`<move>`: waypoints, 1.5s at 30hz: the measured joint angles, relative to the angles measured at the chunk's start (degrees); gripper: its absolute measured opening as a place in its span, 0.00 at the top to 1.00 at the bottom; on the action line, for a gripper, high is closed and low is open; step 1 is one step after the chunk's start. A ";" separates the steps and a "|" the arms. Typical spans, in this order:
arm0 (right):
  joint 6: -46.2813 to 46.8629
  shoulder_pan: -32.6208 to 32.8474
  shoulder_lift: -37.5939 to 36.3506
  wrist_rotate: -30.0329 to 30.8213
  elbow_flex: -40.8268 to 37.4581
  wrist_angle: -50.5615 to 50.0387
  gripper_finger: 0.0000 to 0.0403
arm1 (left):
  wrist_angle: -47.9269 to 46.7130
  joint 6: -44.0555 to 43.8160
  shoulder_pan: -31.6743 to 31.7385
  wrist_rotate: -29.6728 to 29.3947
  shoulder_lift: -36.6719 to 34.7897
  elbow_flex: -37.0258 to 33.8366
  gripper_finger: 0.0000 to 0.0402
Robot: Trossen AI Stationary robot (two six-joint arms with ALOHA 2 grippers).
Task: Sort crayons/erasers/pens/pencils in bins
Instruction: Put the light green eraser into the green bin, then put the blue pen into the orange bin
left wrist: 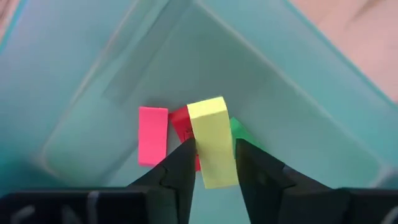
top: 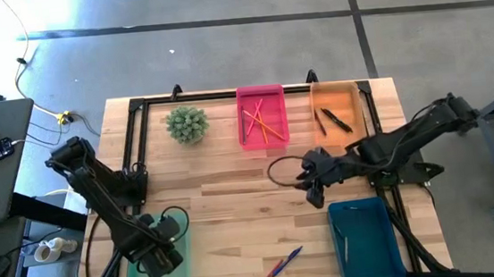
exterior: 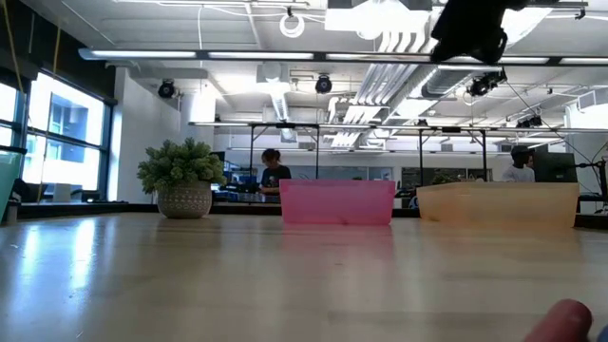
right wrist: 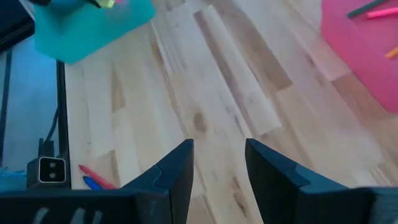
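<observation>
- Left gripper (left wrist: 214, 163) stands over the light green translucent plastic bin (top: 156, 276) at the table's near left corner, fingers partly apart flanking a yellow rectangular eraser block (left wrist: 212, 140), its long axis running along the fingers.
- Right gripper (right wrist: 217, 163), partly open and empty, hovers over bare wooden tabletop (top: 227, 212) mid-table.

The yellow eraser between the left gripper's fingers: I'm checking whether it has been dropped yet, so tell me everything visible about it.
The yellow eraser is a small, plain, matte rectangular block. It sits lengthwise between the left gripper's two dark fingers, above the floor of the light green bin. Whether the fingers press it cannot be told. Pink, red and green erasers lie in the bin just behind it.
</observation>
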 joint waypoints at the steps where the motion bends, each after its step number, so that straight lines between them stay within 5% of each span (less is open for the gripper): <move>1: 0.02 0.56 1.12 0.35 1.21 -0.60 0.66 | -0.01 0.56 0.00 -0.10 -0.63 0.00 0.73; 13: 0.62 4.99 14.43 -1.65 13.17 -7.97 0.66 | -5.93 6.72 0.00 -0.92 -9.12 0.00 0.56; 27: -1.07 10.23 28.90 -7.33 27.21 -18.04 0.66 | -7.03 14.58 1.05 -7.89 -20.54 0.00 0.63; 45: -8.69 17.76 40.08 -14.53 28.41 -18.18 0.66 | -6.64 16.90 8.25 -7.32 -24.98 0.02 0.65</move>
